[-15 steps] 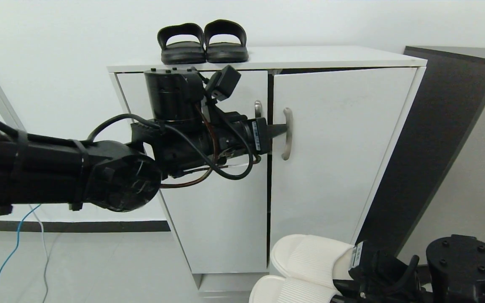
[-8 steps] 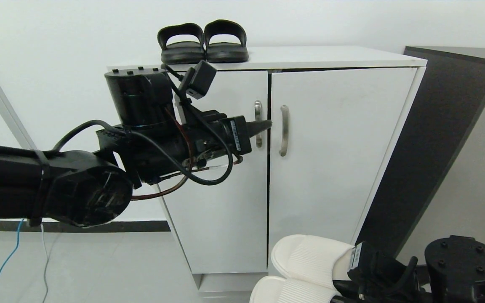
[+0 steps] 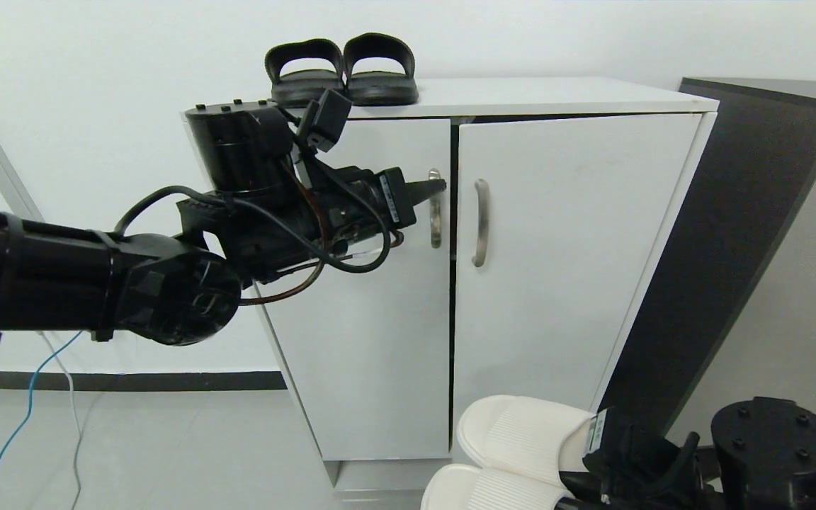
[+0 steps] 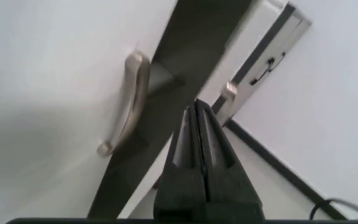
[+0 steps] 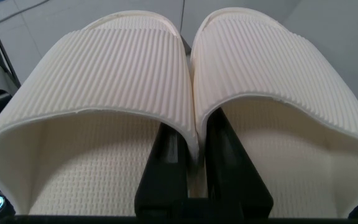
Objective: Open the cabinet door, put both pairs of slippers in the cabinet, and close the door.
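The left gripper (image 4: 197,112) has its jaws pressed together on nothing. Their tip is just beside the upper end of the left door handle (image 3: 435,212); I cannot tell whether it touches. The right door handle (image 3: 479,223) stands apart, across the dark seam between the left door (image 3: 372,340) and the right door (image 3: 557,269), both shut or nearly so. The right gripper (image 5: 194,162) has its jaws pinching the two adjoining inner walls of the white slippers (image 5: 129,74), low in front of the right door's foot. The black slippers (image 3: 341,71) sit side by side on top of the cabinet (image 3: 557,95), towards its left end
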Available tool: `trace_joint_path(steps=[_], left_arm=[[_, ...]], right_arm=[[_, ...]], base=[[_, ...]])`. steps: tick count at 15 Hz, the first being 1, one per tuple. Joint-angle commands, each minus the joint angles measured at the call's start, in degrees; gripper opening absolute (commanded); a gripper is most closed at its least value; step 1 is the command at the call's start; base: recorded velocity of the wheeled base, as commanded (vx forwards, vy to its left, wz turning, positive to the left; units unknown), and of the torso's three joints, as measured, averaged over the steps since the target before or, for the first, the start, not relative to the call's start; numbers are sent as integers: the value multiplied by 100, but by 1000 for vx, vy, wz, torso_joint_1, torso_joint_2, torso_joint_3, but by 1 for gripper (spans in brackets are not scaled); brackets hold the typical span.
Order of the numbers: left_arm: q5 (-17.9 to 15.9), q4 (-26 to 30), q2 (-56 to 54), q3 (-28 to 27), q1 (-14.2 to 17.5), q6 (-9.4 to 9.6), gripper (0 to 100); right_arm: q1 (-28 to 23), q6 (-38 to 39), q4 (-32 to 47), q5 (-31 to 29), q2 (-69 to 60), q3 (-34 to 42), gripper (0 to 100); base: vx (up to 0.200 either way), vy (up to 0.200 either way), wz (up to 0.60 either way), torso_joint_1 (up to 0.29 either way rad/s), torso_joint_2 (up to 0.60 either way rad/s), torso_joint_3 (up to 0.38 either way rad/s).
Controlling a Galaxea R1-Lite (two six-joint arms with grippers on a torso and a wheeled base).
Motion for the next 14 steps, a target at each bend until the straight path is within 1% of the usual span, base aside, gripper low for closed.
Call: trace_joint_path(steps=[1, 5, 9, 11, 14], left_arm=[[6, 13, 195, -203, -21, -3, 0], [15, -5, 485, -493, -224, -3, 0], [68, -14, 450, -467, -355, 6, 0], [76, -40, 212, -106, -478, 32, 0], [76, -225, -104, 403, -804, 137, 0]], right_arm=[[1, -1, -3, 12, 21, 0, 0], [1, -1, -3, 12, 21, 9, 0], [1, -1, -3, 3, 21, 26, 0], [19, -1, -3, 3, 21, 53, 0], [72, -1, -3, -6, 21, 53, 0]], base=[[0, 0, 0, 0, 0, 0], [0, 0, 0, 0, 0, 0], [0, 0, 0, 0, 0, 0], [-200, 0, 0, 0, 2, 2], [-200, 0, 0, 5, 2, 5]])
